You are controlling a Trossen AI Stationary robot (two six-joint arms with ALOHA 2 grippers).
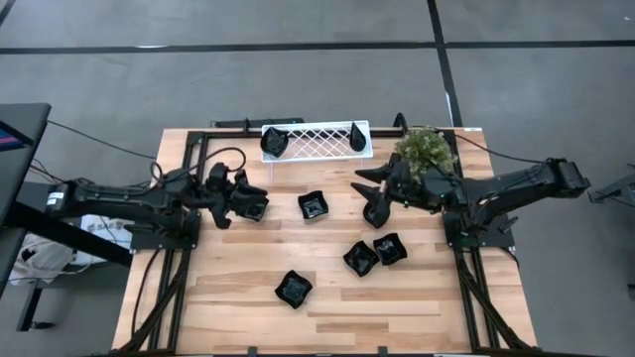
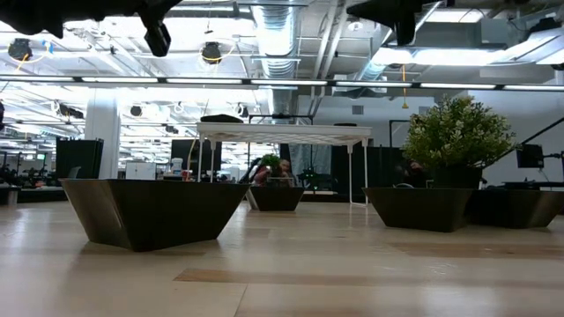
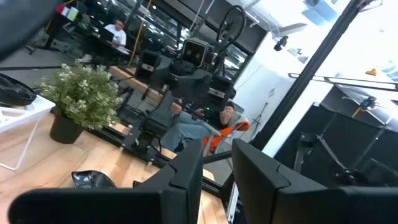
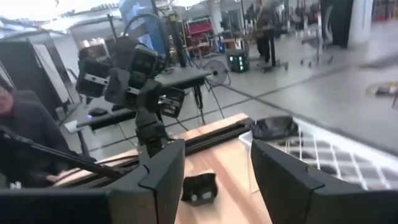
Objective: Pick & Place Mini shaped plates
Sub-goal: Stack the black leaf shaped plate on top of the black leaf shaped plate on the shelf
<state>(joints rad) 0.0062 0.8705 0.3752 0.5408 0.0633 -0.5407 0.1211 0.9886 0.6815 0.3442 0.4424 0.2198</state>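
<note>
On the wooden table (image 1: pixel 238 297) lie black plates (image 1: pixel 360 258); each tool's state: cannot tell.

Down at table height, both dark arms are getting cut off by the top edge, only stubs showing. From overhead, the glossy black dish (image 1: pixel 255 209) at the left gripper (image 1: pixel 248 203) is sitting partly hidden under the fingers. The green bushy plant (image 1: pixel 427 149) is partly covered by the right arm. In the left wrist view, a small black dish (image 3: pixel 93 180) is peeking out, half hidden behind the dark fingers (image 3: pixel 186 180).
</note>
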